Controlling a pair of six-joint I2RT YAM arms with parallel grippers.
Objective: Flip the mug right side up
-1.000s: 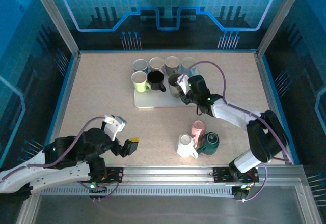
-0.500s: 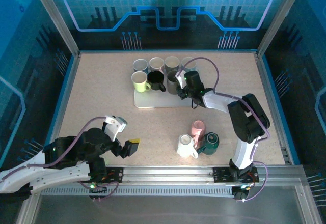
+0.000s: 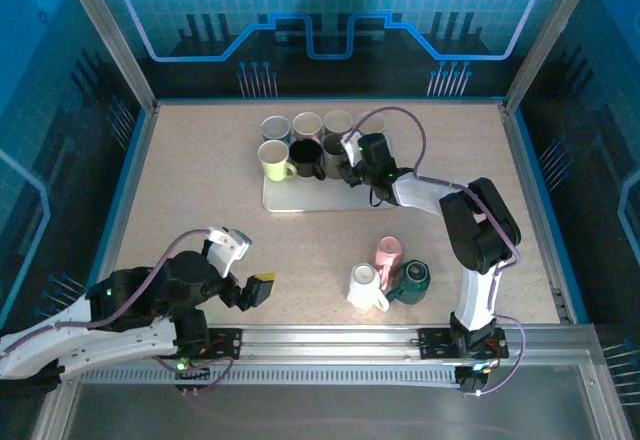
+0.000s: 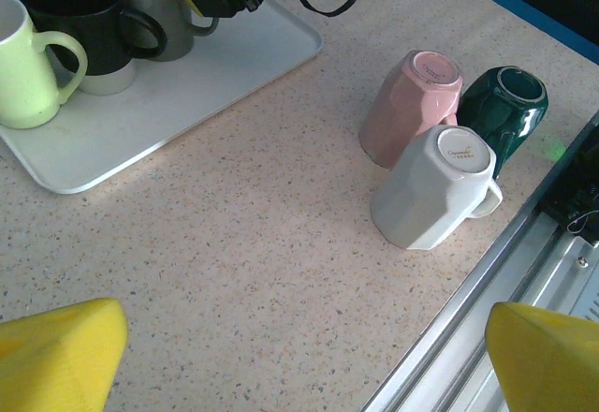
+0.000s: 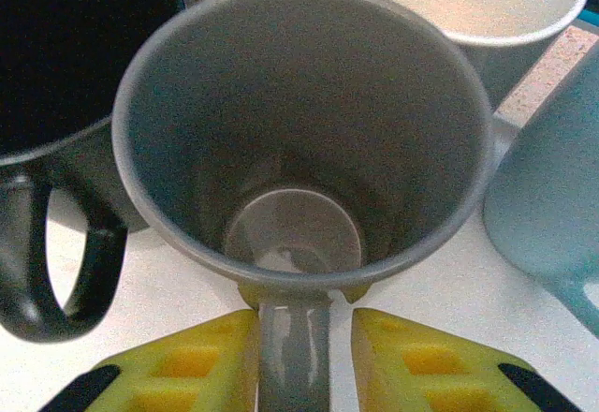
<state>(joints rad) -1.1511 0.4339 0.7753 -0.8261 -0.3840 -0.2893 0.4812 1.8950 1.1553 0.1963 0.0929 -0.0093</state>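
Note:
A grey mug [image 5: 299, 131] stands upright on the white tray [image 3: 300, 200], beside a black mug [image 3: 306, 157]. My right gripper [image 5: 304, 356] is open a little, its yellow fingers [image 5: 187, 365] on either side of the grey mug's handle, with a thin gap on the right side. From above, the right gripper [image 3: 352, 168] is at the tray's right end. Near the front right, a pink mug [image 4: 412, 103], a white mug [image 4: 435, 187] and a dark green mug [image 4: 505, 112] stand bottoms up. My left gripper [image 3: 248, 263] hangs wide open and empty at the near left.
The tray also holds a lime mug [image 3: 273, 160] and several more upright mugs in the back row [image 3: 308, 125]. A metal rail [image 3: 330, 338] runs along the near edge. Blue-edged walls enclose the table.
My right arm has swung left along the tray with the grey mug, and its jaws have loosened from the handle. The left arm has not moved.

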